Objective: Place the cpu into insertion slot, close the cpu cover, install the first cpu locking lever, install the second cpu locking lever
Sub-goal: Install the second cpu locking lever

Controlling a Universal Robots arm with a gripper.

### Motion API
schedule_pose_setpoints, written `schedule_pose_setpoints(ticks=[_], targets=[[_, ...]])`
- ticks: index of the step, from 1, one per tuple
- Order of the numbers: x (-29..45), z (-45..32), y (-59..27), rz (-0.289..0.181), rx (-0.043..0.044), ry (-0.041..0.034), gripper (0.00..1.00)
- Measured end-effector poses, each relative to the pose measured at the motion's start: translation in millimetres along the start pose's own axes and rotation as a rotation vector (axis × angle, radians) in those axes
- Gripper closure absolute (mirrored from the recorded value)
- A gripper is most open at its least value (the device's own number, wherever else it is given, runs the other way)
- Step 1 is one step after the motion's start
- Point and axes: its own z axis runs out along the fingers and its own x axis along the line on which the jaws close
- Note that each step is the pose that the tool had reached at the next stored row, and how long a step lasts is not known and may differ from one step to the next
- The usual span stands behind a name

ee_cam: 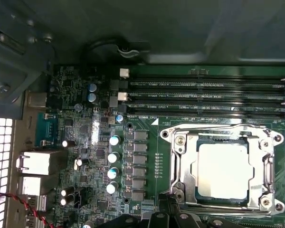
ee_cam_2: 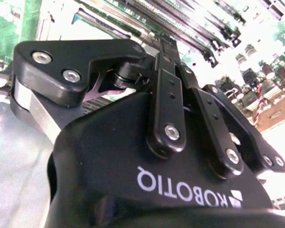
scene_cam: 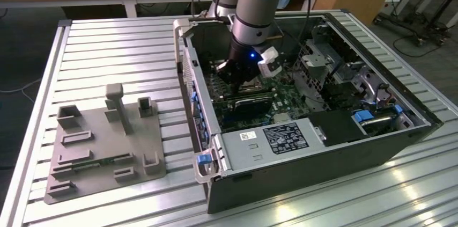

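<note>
- The computer case (scene_cam: 315, 146) lies open on the slatted counter (scene_cam: 115, 44), with the arm reaching down inside it, as the exterior view shows.
- The first wrist view gets the insertion slot (ee_cam: 178, 164) on the green board.
- The cpu cover (ee_cam: 223, 131) is folded down around the cpu (ee_cam: 225, 171), which sits in the slot.
- The tool (ee_cam_2: 168, 61) looks pinched closed in the second wrist view, holding nothing visible.

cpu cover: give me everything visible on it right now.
In the first wrist view the cpu cover is a thin, shiny silver metal frame with a large square cut-out. It lies flat over the insertion slot on the green board, and the cpu shows bright white through the opening. Screws sit at its corners. The gripper's black links sit close beside one edge; contact cannot be told.
</note>
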Motion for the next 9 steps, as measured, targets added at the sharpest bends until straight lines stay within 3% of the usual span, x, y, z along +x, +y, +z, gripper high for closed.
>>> schedule_pose_setpoints(ticks=[3,7,9], targets=[[0.6,-7.0,0.2,0.000,0.0023,0.0019,0.90],[0.5,-7.1,0.1,0.000,0.0020,0.0018,0.90],[0.6,-6.9,0.1,0.000,-0.0030,0.0020,0.90]])
